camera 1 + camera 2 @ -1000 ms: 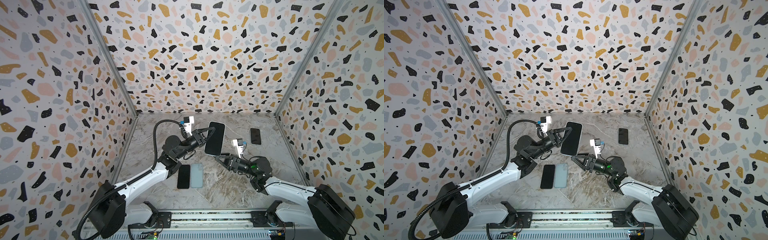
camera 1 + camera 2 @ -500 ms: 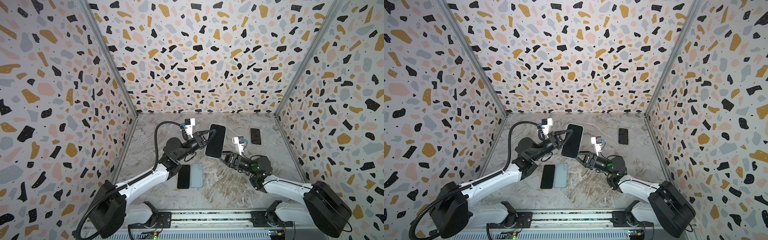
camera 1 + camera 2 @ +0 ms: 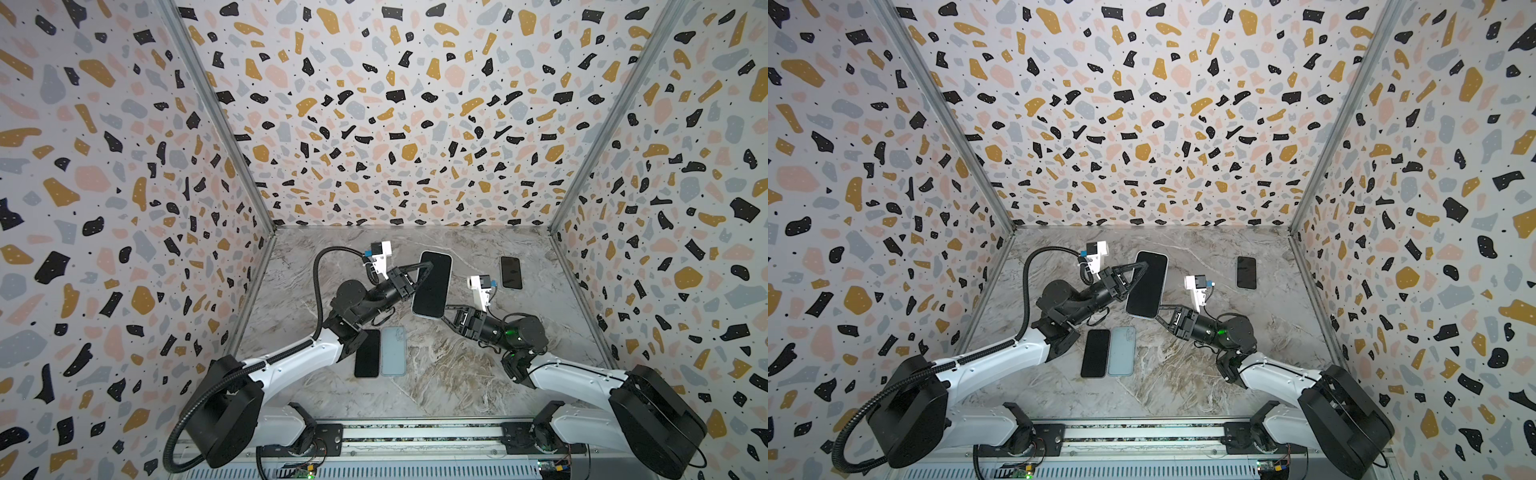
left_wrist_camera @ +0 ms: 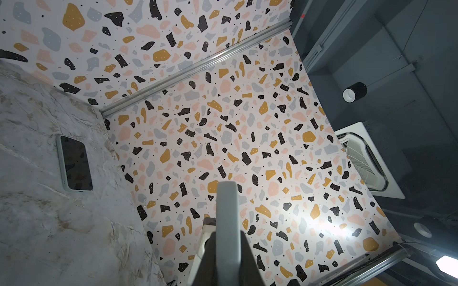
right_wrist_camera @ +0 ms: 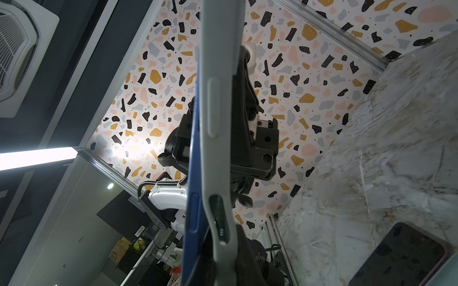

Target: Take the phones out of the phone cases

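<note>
The dark-screened blue phone in its pale grey case is hanging screen-up above the marbled tabletop, long axis running from the right gripper toward the terrazzo back wall. The jaws of the left gripper are clamping a long edge, those of the right the near end.

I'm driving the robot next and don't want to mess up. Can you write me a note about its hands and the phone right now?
Left gripper: shut on the side edge of the cased phone, holding it off the table.
Right gripper: shut on its lower end.
Done: phone raised, both grips on.
To do: pull the phone from its grey case; not out yet.
Lying flat: a bare phone beside an empty case, another phone at the back right.
</note>
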You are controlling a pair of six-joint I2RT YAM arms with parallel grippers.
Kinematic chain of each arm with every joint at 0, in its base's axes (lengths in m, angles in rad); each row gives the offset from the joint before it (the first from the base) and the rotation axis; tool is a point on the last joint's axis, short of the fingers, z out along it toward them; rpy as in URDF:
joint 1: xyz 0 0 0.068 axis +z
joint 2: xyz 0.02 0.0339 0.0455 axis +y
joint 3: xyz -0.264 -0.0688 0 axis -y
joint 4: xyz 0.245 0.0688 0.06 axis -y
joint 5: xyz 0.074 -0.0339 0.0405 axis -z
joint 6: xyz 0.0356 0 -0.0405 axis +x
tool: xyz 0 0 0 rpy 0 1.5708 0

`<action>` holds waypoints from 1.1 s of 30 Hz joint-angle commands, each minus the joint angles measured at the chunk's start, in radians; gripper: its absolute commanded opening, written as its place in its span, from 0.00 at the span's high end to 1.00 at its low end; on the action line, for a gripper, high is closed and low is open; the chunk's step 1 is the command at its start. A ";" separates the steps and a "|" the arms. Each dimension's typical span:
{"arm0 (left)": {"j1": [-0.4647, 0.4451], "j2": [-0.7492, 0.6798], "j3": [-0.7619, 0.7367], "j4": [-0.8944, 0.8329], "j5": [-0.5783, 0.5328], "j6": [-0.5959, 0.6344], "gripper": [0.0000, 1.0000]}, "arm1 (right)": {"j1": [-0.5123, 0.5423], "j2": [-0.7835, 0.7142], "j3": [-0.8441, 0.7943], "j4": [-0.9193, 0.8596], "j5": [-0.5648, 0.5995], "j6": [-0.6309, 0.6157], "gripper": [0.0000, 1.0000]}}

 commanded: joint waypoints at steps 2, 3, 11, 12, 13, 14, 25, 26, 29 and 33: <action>-0.030 0.004 -0.018 0.083 0.006 0.013 1.00 | 0.002 -0.069 0.002 -0.011 0.013 -0.019 1.00; -0.033 0.003 -0.020 0.066 0.003 0.020 1.00 | -0.001 -0.080 -0.002 -0.016 0.012 -0.021 1.00; -0.040 -0.031 -0.035 -0.005 -0.023 0.077 0.44 | -0.003 -0.164 -0.031 -0.119 0.040 -0.041 1.00; -0.041 -0.036 -0.035 -0.016 -0.025 0.086 0.42 | -0.003 -0.174 -0.033 -0.126 0.041 -0.044 1.00; -0.041 -0.041 -0.033 -0.025 -0.026 0.094 0.40 | -0.003 -0.182 -0.033 -0.136 0.041 -0.048 1.00; -0.043 -0.043 -0.030 -0.035 -0.025 0.104 0.38 | -0.003 -0.188 -0.034 -0.145 0.041 -0.052 1.00; -0.043 -0.190 0.044 -0.472 -0.208 0.422 0.16 | -0.009 -0.288 -0.056 -0.237 0.053 -0.068 1.00; -0.043 -0.203 0.050 -0.497 -0.226 0.462 0.15 | -0.011 -0.297 -0.061 -0.242 0.053 -0.068 1.00; -0.042 -0.236 0.088 -0.580 -0.262 0.550 0.13 | -0.021 -0.323 -0.068 -0.270 0.052 -0.070 1.00; -0.056 -0.286 0.172 -0.711 -0.324 0.733 0.03 | -0.034 -0.350 -0.070 -0.323 0.050 -0.067 1.00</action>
